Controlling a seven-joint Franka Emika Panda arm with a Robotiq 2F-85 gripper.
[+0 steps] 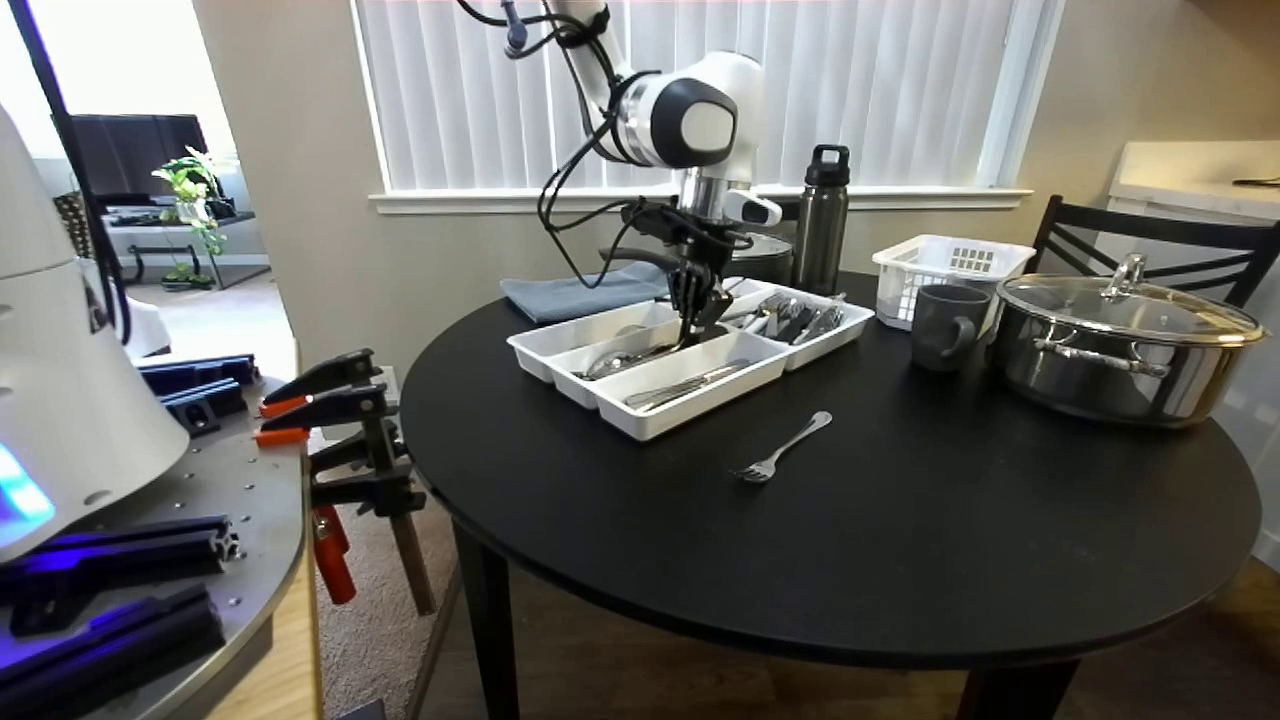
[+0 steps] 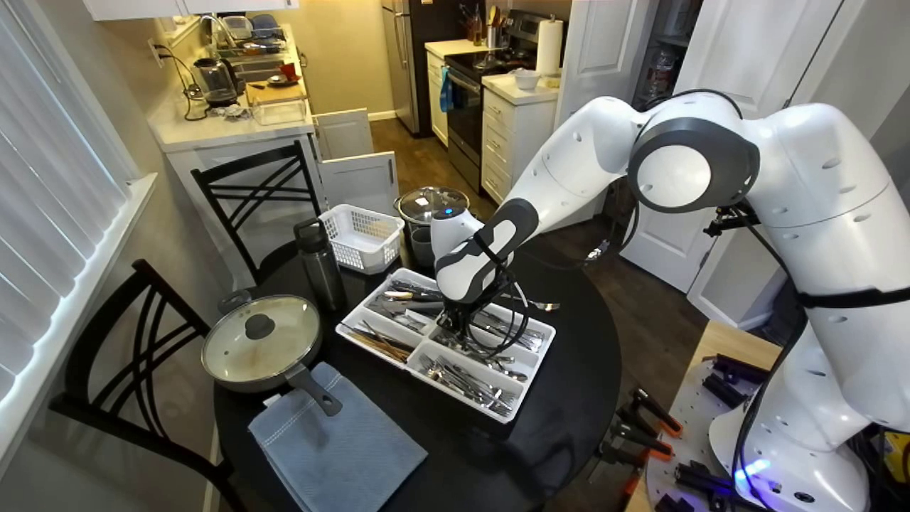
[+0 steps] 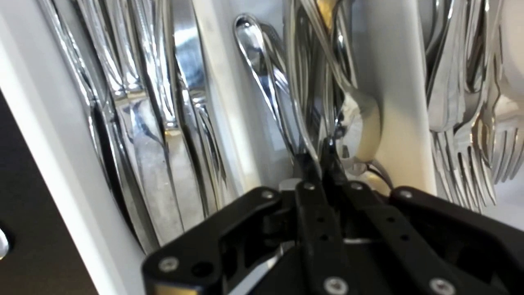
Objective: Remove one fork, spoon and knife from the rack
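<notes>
The rack is a white divided tray on the black table, also in an exterior view and the wrist view. My gripper points down into its middle spoon compartment. In the wrist view the fingers are nearly together, with the thin silver handle of a spoon between them; the contact is partly hidden. Other spoons lie around it. Several knives lie in the compartment beside it. One fork lies on the table outside the rack, also in an exterior view. More forks fill another compartment.
A white slatted basket, a grey mug and a steel pot stand beyond the rack. A dark bottle, a lidded pan and a folded blue cloth are close to the rack.
</notes>
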